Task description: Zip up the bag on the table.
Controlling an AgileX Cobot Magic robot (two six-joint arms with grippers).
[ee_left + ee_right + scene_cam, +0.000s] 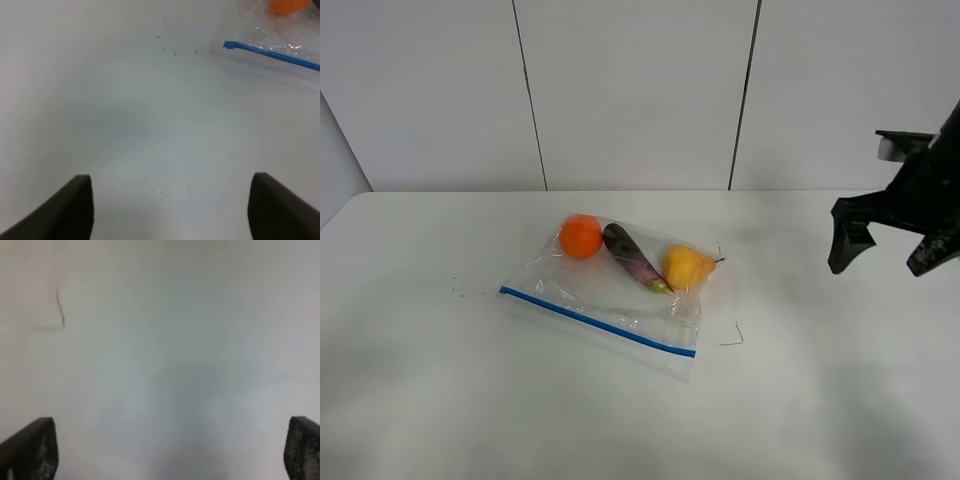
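Left wrist view crops the bag (280, 35); both grippers (170, 210) (170, 450) spread, tips in view.

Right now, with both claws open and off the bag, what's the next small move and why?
Probably bring the left claw toward the near end of the blue zip strip. That end shows close ahead in the left wrist view, while the right claw hangs well to the side of the bag, seeing only bare table.
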